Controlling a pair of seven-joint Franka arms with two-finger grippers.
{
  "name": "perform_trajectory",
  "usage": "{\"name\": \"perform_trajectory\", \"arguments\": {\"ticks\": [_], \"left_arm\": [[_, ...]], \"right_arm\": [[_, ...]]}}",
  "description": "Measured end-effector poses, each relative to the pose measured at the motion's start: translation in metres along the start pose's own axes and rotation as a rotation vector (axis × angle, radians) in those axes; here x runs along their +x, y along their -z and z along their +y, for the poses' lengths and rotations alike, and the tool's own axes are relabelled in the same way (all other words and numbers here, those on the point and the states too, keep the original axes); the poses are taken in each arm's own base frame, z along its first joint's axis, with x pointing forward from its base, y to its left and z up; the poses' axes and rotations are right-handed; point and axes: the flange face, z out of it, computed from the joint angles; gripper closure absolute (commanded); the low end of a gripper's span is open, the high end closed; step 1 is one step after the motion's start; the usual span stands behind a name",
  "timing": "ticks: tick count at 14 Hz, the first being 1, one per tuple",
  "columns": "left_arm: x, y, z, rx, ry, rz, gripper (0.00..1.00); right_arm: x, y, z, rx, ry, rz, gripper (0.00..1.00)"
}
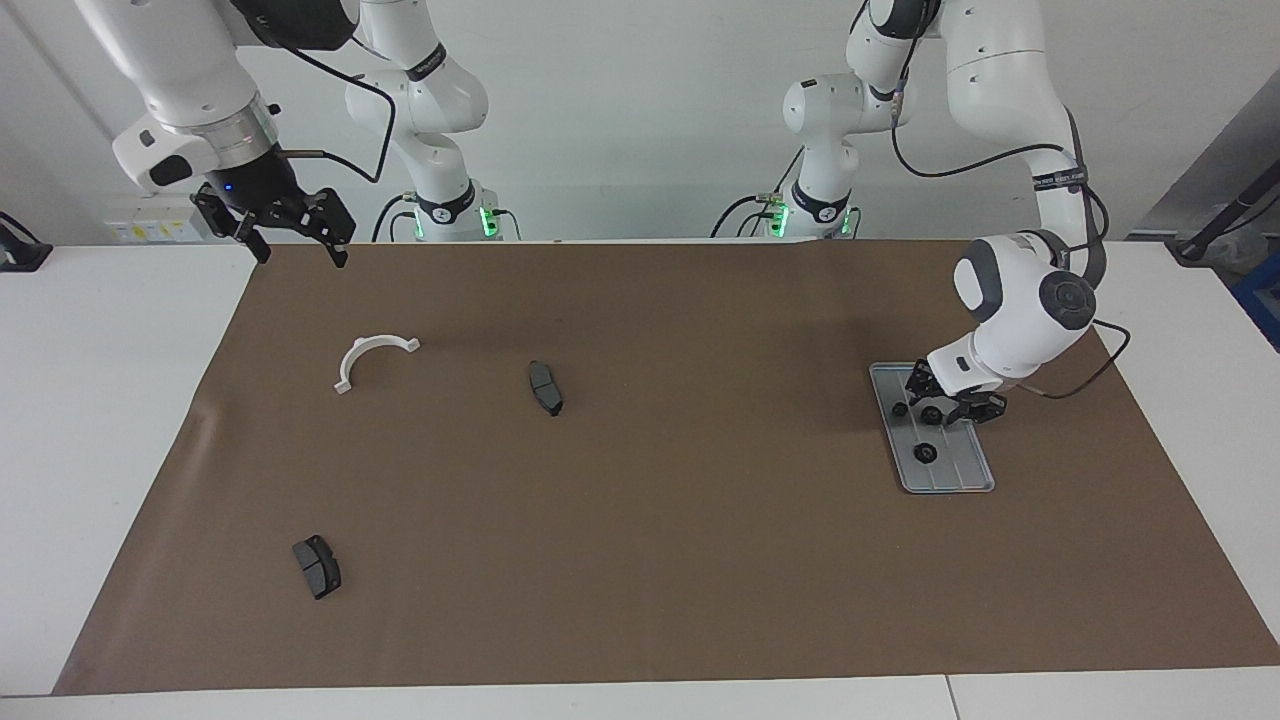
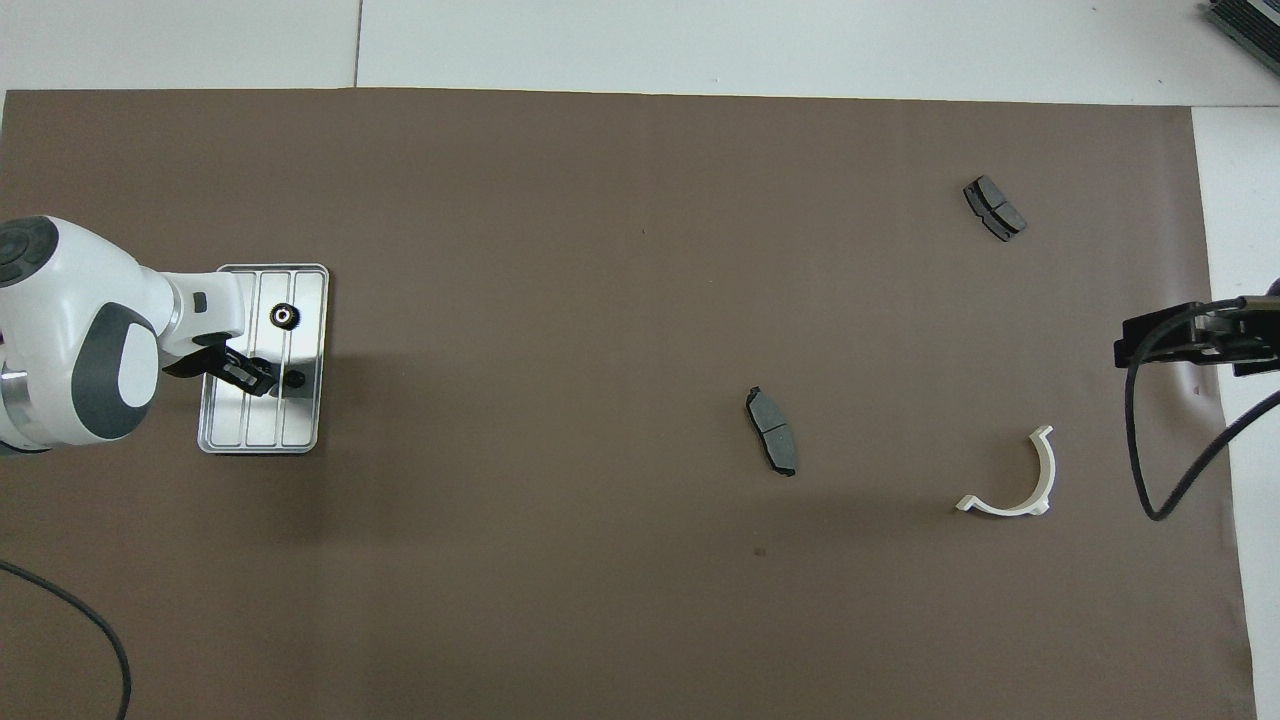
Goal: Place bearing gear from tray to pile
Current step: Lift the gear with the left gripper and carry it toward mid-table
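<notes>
The tabletop (image 1: 620, 560) is covered by a wide brown mat, with white surface showing at its ends. The left arm reaches down over the tray (image 1: 955, 478) (image 2: 310, 350), which lies flat on the mat toward the left arm's end of the tabletop, its long grooves running away from the robots. The left gripper (image 1: 950, 405) (image 2: 262, 376) is low over the half of the tray nearer the robots, right at a small black bearing gear; whether its jaws are clenched on that part or merely straddle it cannot be told. A second small black disc (image 1: 899, 409) (image 2: 296, 380) sits just beside the gripper on the tray, at the rim toward the middle of the tabletop. A third gear (image 1: 926, 454) (image 2: 285, 317) rests on the tray's grooves farther from the robots, apart from the gripper. The right arm waits, its gripper (image 1: 298, 240) (image 2: 1190, 337) raised over the mat's edge at the right arm's end, jaws spread apart and holding nothing. Elsewhere on the mat lie a white half-ring bracket (image 1: 368, 358) (image 2: 1020, 480), a dark grey curved pad (image 1: 546, 388) (image 2: 772, 431) near the middle, and another such pad (image 1: 317, 566) (image 2: 994, 208) farther from the robots.
</notes>
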Motion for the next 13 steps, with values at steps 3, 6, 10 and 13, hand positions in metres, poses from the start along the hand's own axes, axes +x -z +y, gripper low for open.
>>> {"name": "perform_trajectory", "arguments": {"ticks": [3, 6, 10, 13], "left_arm": [[0.000, 0.001, 0.000, 0.001, 0.001, 0.001, 0.82], [-0.001, 0.001, -0.001, 0.002, 0.002, 0.002, 0.90], [0.000, 0.008, -0.001, 0.004, 0.006, 0.016, 0.90], [0.011, 0.030, 0.000, -0.045, 0.048, 0.066, 0.90]], "right_arm": [[0.000, 0.000, 0.000, 0.000, 0.000, 0.000, 0.00], [0.000, 0.000, 0.000, 0.000, 0.000, 0.000, 0.00], [0.000, 0.000, 0.000, 0.000, 0.000, 0.000, 0.00], [0.000, 0.000, 0.000, 0.000, 0.000, 0.000, 0.00]]}}
